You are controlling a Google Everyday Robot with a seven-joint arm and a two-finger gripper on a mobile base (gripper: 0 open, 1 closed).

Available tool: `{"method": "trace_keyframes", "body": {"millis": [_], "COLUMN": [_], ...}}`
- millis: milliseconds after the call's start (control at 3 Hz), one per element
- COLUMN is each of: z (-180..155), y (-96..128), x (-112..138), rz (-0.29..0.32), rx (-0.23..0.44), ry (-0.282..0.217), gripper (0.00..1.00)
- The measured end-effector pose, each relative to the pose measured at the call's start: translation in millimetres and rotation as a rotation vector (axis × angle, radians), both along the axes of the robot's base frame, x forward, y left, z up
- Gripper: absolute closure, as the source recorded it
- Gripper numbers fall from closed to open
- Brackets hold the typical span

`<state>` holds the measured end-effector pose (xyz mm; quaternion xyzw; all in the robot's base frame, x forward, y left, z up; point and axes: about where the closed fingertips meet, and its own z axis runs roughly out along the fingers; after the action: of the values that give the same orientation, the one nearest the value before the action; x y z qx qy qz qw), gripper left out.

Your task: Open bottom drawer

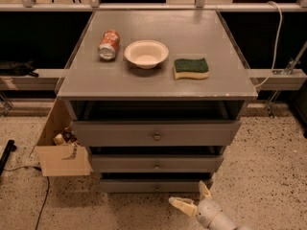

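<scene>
My tool [193,198] is down at the bottom edge of the view, low over the speckled floor [268,176], with its two pale fingers spread apart and nothing between them. One finger points left and the other points up toward the cabinet. The bottom drawer [139,185] is right there, just above and left of the tool. It's the lowest grey front in the stack, and the upper fingertip is close to its lower right corner (can't tell if it's actually touching). Above it are the middle drawer [120,164] and the top drawer [115,134], each with a small round knob at centre. On the grey worktop [158,83] there's a red soda can [109,44] lying on its side, a white bowl [146,53] just right of it, and a green and yellow sponge [191,67] further right. An open cardboard box [62,157] sits on the floor against the cabinet's left side.
</scene>
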<state>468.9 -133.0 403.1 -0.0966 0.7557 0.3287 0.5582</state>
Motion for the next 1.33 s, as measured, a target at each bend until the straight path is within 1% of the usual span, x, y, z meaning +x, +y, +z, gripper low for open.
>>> {"method": "trace_keyframes", "body": {"millis": [333,667,1000,1333], "z": [3,2,10,17], "y": [0,1,-6,-38], "x": [1,5,28,66], "rz": [-0.006,-0.013,-0.023,-0.085], "rx": [-0.002,-0.036,-0.120,-0.263], "ry": [-0.014,-0.044,-0.134,-0.226], "gripper": [0.00,0.00,0.00,0.00]}}
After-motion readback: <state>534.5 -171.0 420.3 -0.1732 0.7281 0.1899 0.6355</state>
